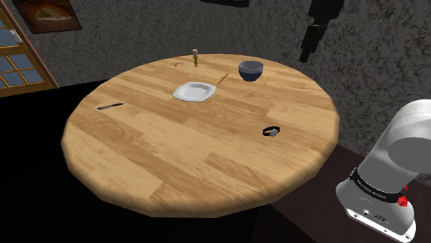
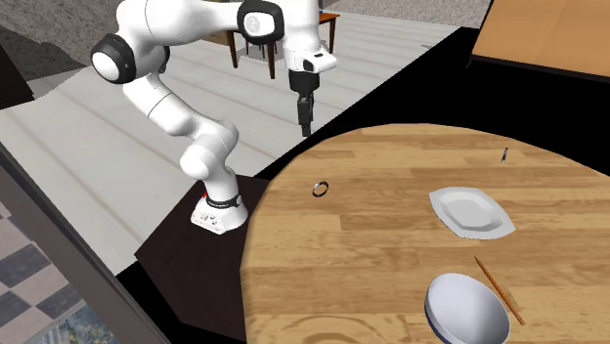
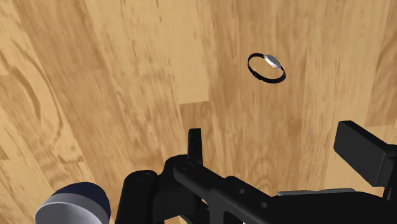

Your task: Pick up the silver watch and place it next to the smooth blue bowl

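Wooden table point(image 1: 173, 159) bears the watch point(image 1: 272, 131) (dial unreadable); bowl point(image 2: 467, 311) partly cropped.

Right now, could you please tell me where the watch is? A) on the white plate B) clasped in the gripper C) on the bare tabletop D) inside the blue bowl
C: the watch lies on the bare wooden table, apart from the white plate and the blue bowl, and the open gripper hangs clear of it.

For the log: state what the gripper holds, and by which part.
Nothing. The gripper is open in the air; the watch lies untouched on the table.
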